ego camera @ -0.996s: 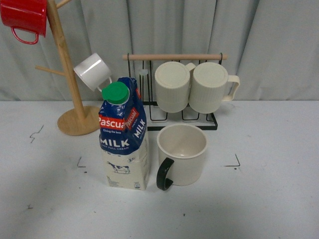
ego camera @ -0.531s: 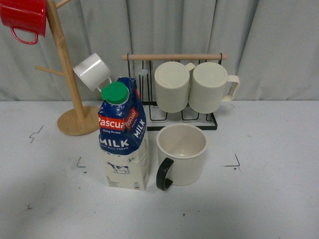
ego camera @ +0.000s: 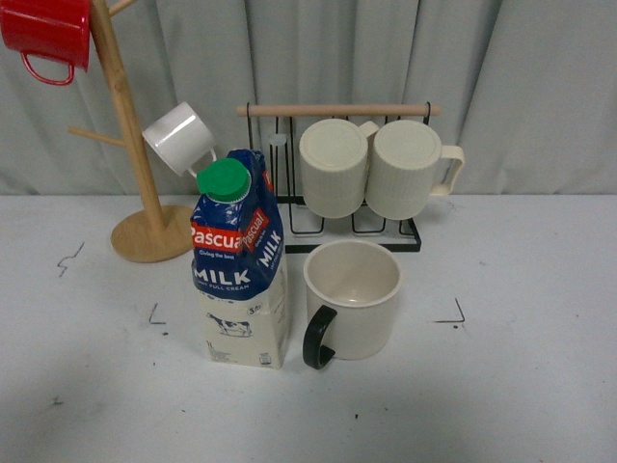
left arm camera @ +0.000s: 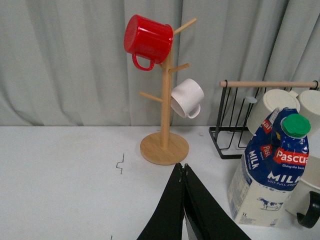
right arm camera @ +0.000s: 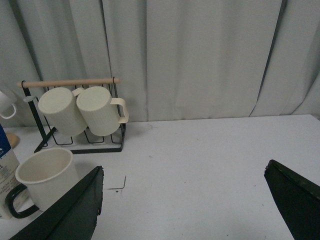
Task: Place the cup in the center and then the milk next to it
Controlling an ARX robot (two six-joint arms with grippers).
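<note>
Seemingly done: cup (ego camera: 352, 297) sits mid-frame, milk (ego camera: 238, 260) just left; left gripper (left arm camera: 184, 172) pressed together, right gripper (right arm camera: 184, 200) spread, both empty.

Front view: camera looked down and forward over the bench (ego camera: 540, 386), close on the milk (ego camera: 238, 262) and cup (ego camera: 352, 297).
Left wrist view: low, beyond its closed fingers (left arm camera: 186, 200), faced the mug tree (left arm camera: 165, 95); milk (left arm camera: 270, 167) to one side.
Right wrist view: low, between its spread fingers (right arm camera: 75, 210), faced the curtain.
Shared by all: milk, cup, wire rack (right arm camera: 75, 115).
</note>
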